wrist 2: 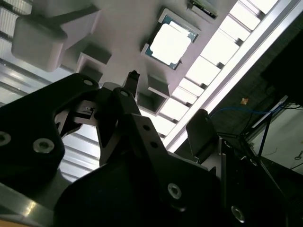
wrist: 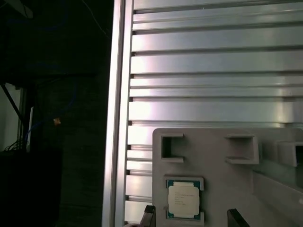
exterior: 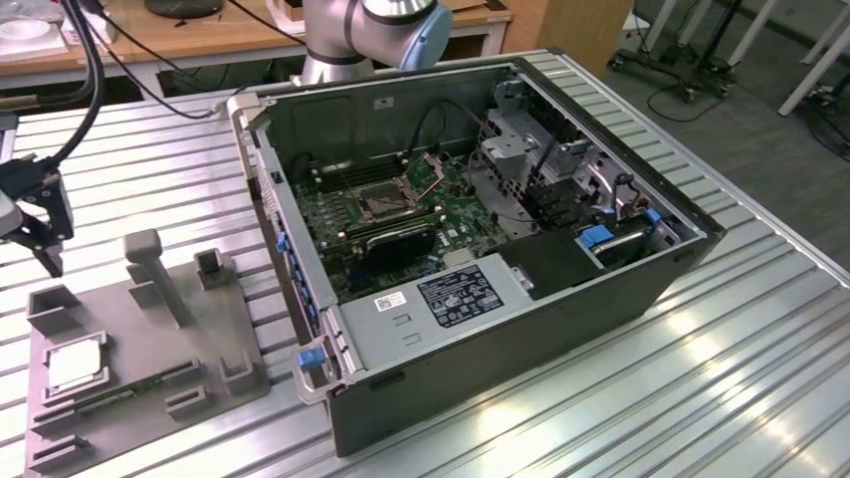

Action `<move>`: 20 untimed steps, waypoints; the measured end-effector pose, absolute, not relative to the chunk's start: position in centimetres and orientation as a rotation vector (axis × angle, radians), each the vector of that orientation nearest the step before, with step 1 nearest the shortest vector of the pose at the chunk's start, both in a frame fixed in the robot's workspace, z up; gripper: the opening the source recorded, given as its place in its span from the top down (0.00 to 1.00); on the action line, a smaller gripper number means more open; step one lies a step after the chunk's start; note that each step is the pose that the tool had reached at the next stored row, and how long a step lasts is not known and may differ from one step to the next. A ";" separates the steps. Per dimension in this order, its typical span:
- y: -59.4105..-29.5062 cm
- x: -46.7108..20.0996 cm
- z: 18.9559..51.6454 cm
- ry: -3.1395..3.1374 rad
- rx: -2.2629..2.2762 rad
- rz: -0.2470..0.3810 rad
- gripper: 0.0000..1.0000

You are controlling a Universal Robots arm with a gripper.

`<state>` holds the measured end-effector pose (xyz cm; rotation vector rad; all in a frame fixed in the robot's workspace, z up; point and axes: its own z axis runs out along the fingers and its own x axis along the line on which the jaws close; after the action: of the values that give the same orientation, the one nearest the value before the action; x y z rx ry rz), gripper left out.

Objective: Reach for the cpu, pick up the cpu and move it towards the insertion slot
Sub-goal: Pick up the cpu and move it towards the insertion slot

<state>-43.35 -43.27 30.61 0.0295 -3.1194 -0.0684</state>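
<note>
In the exterior view, the black two-finger gripper [exterior: 34,239] hangs at the exterior view's left over the grey moulded fixture plate [exterior: 146,349]. The small silvery square cpu [exterior: 75,366] lies in the plate's near pocket. Rightward, the silver-framed square insertion slot [exterior: 378,204] sits inside the open black computer case [exterior: 531,329]. Both wrist views add that the fingers [wrist: 147,216] stand apart and hold nothing.
</note>
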 end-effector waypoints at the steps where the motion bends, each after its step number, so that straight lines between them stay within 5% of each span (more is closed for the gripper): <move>1: -43.5 -43.5 30.5 -3.120 0.029 -0.071 0.32; 20: -45.0 -43.7 29.4 -3.120 0.031 -0.078 0.32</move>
<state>-43.69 -44.95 29.38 0.0310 -3.1200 -0.0775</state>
